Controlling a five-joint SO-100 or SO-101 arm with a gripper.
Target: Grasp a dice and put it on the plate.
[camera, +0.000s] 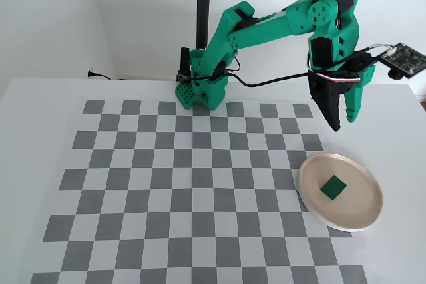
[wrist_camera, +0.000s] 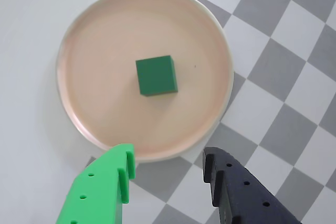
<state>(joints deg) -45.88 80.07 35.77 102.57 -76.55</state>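
Dice rests mid-frame on plate in wrist view | gripper spread wide, empty, raised above | I judge cube light, rigid; if re-gripping, clamp opposite flat faces.

Setting: my small test corner, a hobby lab by the look of it. White bench against bare white walls. Printed grey-and-white checker mat laid flat as a grid. My green plastic arm is clamped at the far edge. Black pole behind it. Loose cable and bare circuit board show.
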